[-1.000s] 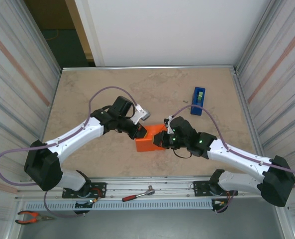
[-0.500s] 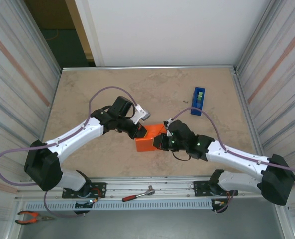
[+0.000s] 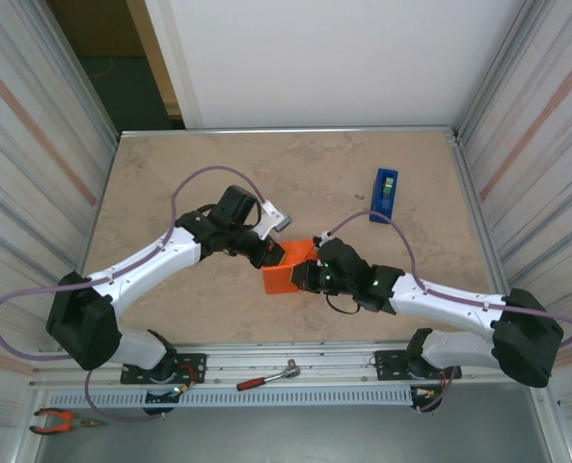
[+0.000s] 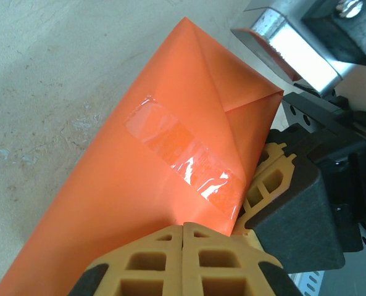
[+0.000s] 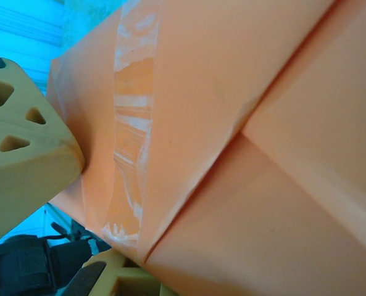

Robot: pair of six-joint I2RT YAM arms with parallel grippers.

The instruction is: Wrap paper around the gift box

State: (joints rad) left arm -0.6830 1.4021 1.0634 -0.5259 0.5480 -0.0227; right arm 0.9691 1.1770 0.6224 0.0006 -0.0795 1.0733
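The gift box (image 3: 284,277) sits mid-table, covered in the orange paper (image 4: 102,197). A folded triangular flap and a strip of clear tape (image 4: 183,155) lie on its face. My left gripper (image 3: 269,255) is shut, its closed tips (image 4: 183,228) pressing against the box's left side. The right gripper (image 3: 312,274) is shut and pushes against the box from the right; its tan fingers (image 4: 270,180) lean on the paper's edge. Up close in the right wrist view, paper folds (image 5: 250,185) and tape (image 5: 130,123) show, with the left gripper's finger (image 5: 22,166) beside them.
A blue tape dispenser (image 3: 384,195) stands at the back right of the beige tabletop (image 3: 189,174). A red-handled ratchet (image 3: 266,376) lies on the front rail and pliers (image 3: 59,420) at the near left. Corrugated walls close both sides.
My right gripper has slid left and pressed further onto the box's right side, its forearm swinging lower. The left arm and the box have hardly moved.
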